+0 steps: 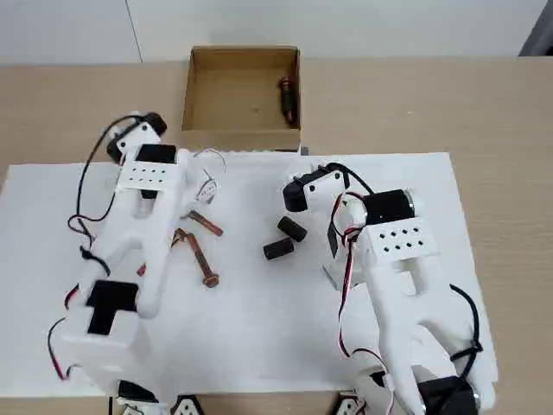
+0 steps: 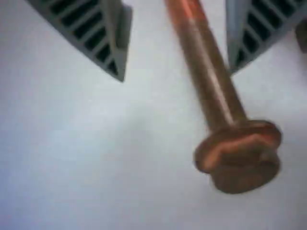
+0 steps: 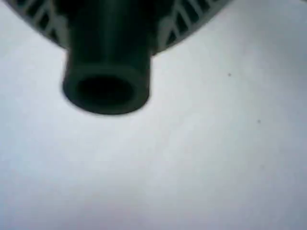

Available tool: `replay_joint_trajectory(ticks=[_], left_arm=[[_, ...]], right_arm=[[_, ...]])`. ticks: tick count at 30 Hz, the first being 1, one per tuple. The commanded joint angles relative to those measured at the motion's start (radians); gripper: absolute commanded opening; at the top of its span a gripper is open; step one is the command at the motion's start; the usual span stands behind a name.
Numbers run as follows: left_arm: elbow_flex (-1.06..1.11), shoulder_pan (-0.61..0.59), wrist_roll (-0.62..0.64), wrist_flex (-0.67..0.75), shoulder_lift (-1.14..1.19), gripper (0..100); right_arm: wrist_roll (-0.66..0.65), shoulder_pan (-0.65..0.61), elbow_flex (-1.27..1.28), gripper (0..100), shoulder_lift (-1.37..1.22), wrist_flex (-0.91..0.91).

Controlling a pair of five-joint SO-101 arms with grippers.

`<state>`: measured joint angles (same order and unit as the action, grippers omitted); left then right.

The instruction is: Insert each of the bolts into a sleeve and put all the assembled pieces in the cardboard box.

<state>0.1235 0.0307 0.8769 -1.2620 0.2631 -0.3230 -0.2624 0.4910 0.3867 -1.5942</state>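
Straddling a copper-coloured bolt (image 2: 216, 96) that lies on the white sheet (image 2: 72, 158), the left claw (image 2: 175, 74) stands open, one finger on either side of the shank. The right claw (image 3: 108, 24) is closed around a black sleeve (image 3: 106, 76), whose hollow end faces the wrist camera. From above, two loose sleeves rest on the sheet between the arms, more bolts (image 1: 201, 259) lie by the left arm, and the cardboard box (image 1: 197, 95) on the bench (image 1: 484, 104) holds one assembled piece (image 1: 286, 98).
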Motion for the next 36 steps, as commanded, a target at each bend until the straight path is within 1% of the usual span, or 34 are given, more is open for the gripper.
replay_joint_trajectory(ticks=[1, 7, 10, 12, 15, 16, 26, 28, 31, 33, 36], left_arm=[[-0.042, -0.005, 0.002, 0.014, 0.017, 14], [-0.042, -0.006, 0.003, 0.021, 0.046, 14], [-0.044, -0.026, 0.003, 0.046, 0.078, 14], [-0.044, -0.051, 0.003, 0.069, 0.104, 10], [-0.044, -0.075, 0.000, 0.098, 0.133, 2], [-0.044, -0.077, 0.000, 0.098, 0.140, 0], [-0.045, -0.072, 0.000, 0.091, 0.137, 1], [-0.053, -0.071, -0.002, 0.069, 0.107, 1], [-0.090, -0.044, -0.003, -0.014, 0.000, 1], [-0.116, -0.009, -0.012, -0.051, -0.083, 1], [-0.127, 0.048, -0.086, -0.060, -0.218, 1]], right_arm=[[0.008, 0.010, -0.005, 0.4, 0.031, 0.016], [0.008, 0.010, -0.005, 0.4, 0.031, 0.016], [0.008, 0.010, -0.005, 0.4, 0.030, 0.016], [0.008, 0.010, -0.003, 0.4, 0.030, 0.025], [0.006, 0.010, -0.003, 0.4, 0.030, 0.036], [0.006, 0.010, -0.003, 0.4, 0.030, 0.042], [0.006, 0.005, -0.012, 0.3, 0.039, 0.039], [0.006, 0.004, -0.037, 0.3, 0.039, 0.008], [0.026, 0.010, -0.097, 0.3, 0.039, -0.053], [0.080, 0.010, -0.133, 0.3, 0.039, -0.074], [0.183, 0.010, -0.146, 0.3, 0.039, -0.077]])
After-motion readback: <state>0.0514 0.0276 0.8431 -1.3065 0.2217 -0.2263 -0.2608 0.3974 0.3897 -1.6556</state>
